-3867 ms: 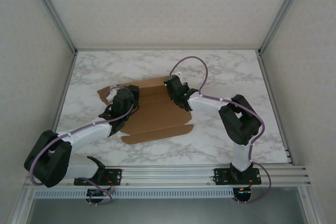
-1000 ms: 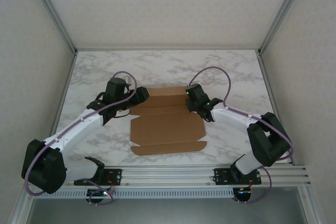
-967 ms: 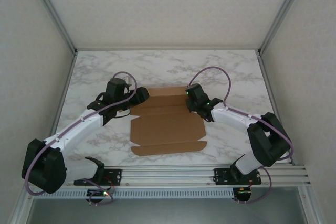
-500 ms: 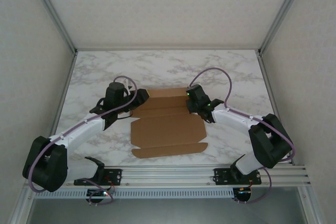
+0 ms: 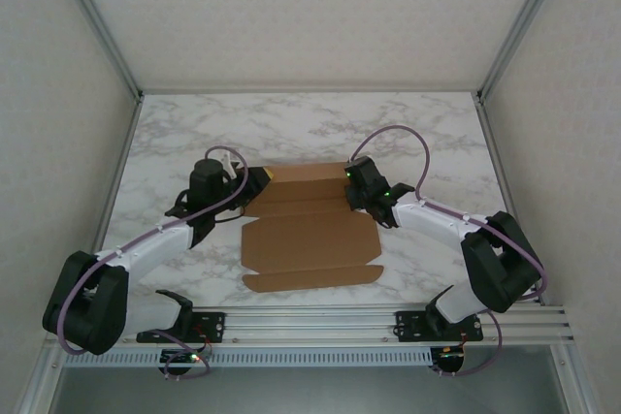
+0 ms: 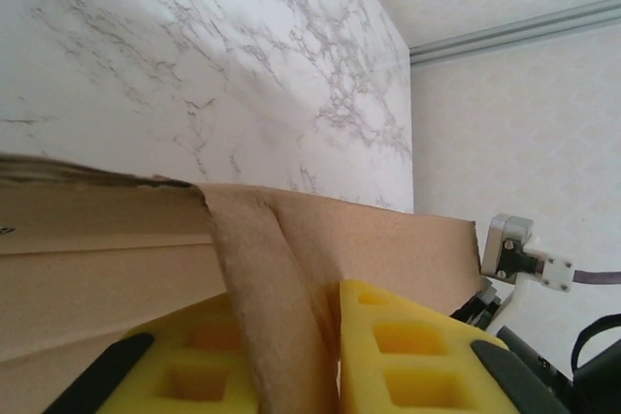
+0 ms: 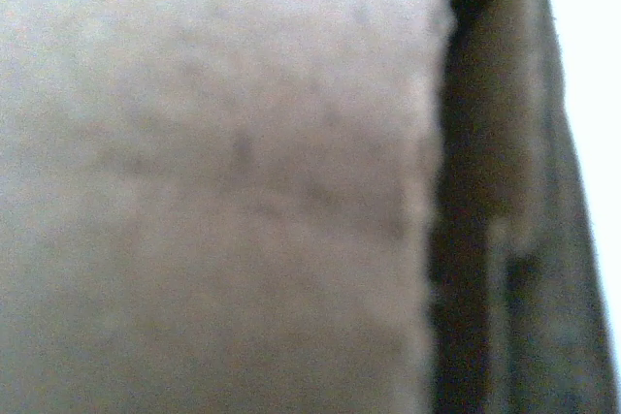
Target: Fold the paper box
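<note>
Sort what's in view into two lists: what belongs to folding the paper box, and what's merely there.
Job: paper box; left gripper, pinching a box flap; right gripper, at the box's right edge.
Merely there: marble table; metal rail; enclosure walls.

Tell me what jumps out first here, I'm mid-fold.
The paper box lies as a partly folded brown die-cut sheet in the middle of the marble table. The left gripper pinches a raised flap at its far left corner between yellow pads; the right gripper sits at the far right edge, its camera blurred by close cardboard.
</note>
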Controlling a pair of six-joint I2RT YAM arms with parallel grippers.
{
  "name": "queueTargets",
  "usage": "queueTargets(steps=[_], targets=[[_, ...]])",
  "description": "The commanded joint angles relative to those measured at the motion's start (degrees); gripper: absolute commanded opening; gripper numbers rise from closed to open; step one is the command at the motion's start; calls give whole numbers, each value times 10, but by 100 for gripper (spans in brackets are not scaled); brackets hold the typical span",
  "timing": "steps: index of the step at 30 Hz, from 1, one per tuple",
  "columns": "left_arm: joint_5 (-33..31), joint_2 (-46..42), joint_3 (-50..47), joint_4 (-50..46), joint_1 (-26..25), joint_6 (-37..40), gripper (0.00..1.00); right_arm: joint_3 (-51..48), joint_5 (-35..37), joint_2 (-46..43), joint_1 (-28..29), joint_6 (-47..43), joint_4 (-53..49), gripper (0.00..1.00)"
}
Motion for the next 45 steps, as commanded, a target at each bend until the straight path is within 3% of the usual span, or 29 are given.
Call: queueTargets(steps=[1, 3, 6, 11, 15, 22, 29, 33, 41, 45], targets=[[16, -4, -16, 32, 4, -7, 13, -10, -4, -15, 9, -3, -12, 0], [17, -6, -18, 29, 5, -5, 14, -7, 4, -14, 8, 2, -15, 0], [11, -17, -7, -10, 8, 17, 33, -2, 22, -13, 8, 9, -23, 0], [-29, -64, 27, -158, 18, 88, 58, -5, 31, -17, 9, 14, -25, 0], [-82, -100, 43, -260, 19, 125, 68, -5, 33, -17, 9, 12, -29, 0], [-166, -170, -20, -304, 18, 114, 68, -4, 49, -23, 9, 6, -38, 0], [-230, -169, -64, -296, 19, 95, 57, 1, 50, -32, 9, 5, -49, 0], [-225, -175, -80, -271, 19, 87, 60, 5, 53, -29, 8, 3, -56, 0], [-107, -251, -59, -196, 18, 91, 70, 10, 56, -24, 9, -2, -63, 0], [-135, -257, -19, -237, 19, 97, 69, 9, 64, -28, 8, -7, -68, 0]])
